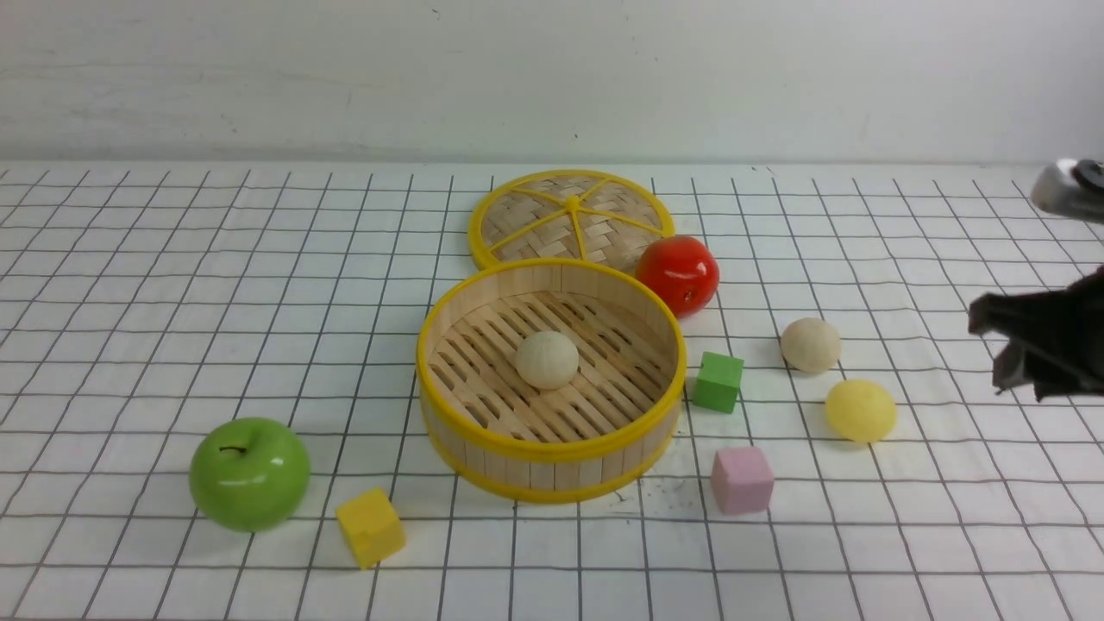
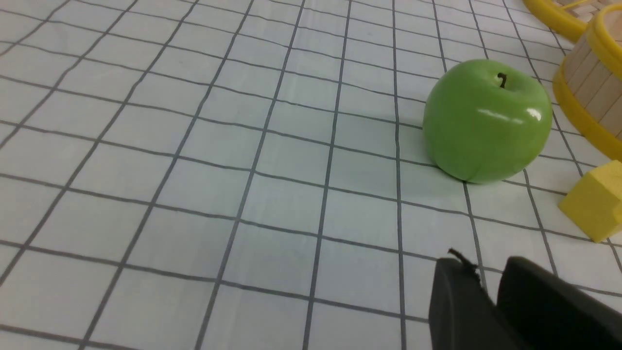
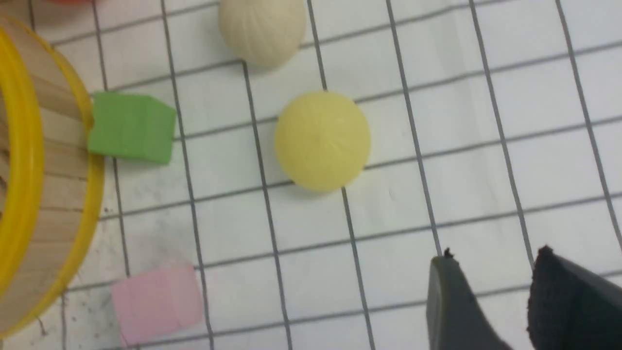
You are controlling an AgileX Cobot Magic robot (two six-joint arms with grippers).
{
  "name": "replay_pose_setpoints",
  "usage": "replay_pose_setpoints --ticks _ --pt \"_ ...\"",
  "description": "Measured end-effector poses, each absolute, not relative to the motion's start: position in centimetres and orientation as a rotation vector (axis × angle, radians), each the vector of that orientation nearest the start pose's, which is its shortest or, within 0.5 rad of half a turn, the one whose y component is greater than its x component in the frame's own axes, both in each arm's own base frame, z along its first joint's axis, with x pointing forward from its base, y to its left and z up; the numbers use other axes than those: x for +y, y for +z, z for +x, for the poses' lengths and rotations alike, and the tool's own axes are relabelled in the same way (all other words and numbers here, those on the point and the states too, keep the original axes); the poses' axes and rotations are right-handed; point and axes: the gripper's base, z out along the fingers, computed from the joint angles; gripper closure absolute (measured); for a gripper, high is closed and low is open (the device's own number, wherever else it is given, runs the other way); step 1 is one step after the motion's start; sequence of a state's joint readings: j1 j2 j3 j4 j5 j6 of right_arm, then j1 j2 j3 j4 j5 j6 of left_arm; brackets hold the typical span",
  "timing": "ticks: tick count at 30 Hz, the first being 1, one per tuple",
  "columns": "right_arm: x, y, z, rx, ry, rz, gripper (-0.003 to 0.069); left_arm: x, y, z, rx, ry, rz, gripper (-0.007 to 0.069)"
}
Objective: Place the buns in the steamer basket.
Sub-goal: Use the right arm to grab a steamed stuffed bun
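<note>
Front view: a white grid-lined cloth [image 1: 129,345] lies under a plain pale wall [image 1: 259,69]. One beige bun [image 1: 547,359] sits in the steamer basket [image 1: 552,448]. The other beige bun [image 1: 810,344] and the yellow bun [image 1: 860,410] rest on the cloth to its right. The right gripper [image 3: 495,257] is parted and empty; the left gripper [image 2: 481,272] is empty, its gap unclear.

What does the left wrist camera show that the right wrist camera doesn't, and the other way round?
Only the left wrist view: the green apple, the yellow cube, a strip of the woven lid rim, and the left gripper.
Only the right wrist view: the beige bun, the yellow bun, the green cube, the pink cube, and the right gripper, open above bare cloth.
Both: the outer wall of the steamer basket at the frame edge, and the gridded cloth.
</note>
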State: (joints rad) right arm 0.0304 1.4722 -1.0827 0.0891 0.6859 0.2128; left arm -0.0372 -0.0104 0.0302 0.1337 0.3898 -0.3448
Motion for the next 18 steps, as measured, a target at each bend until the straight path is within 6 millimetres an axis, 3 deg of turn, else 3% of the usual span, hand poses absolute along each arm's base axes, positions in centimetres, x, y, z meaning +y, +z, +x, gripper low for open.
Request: replay_pose_setpoints --ticks 3,9,10,13,18 --pt "1.9 28.0 32.6 2.558 0.199 0.283 0.0418 0.3 16.9 5.2 1.88 -0.128 -0.208 0.0496" --pt "6.0 27.4 35.9 2.572 0.223 0.13 0.0391 0.3 16.9 5.2 1.88 -0.128 -0.208 0.0491" --pt "7.4 26.8 36.8 2.575 0.211 0.066 0.0374 0.3 16.9 5.2 1.88 -0.128 -0.208 0.0491" --pt "9.0 25.1 38.7 2.593 0.166 -0.009 0.0339 0.3 16.9 5.2 1.88 -0.128 -0.208 0.0491" --pt "9.4 22.9 42.2 2.599 0.104 -0.036 0.0312 0.3 16.9 5.2 1.88 -0.128 -0.208 0.0491"
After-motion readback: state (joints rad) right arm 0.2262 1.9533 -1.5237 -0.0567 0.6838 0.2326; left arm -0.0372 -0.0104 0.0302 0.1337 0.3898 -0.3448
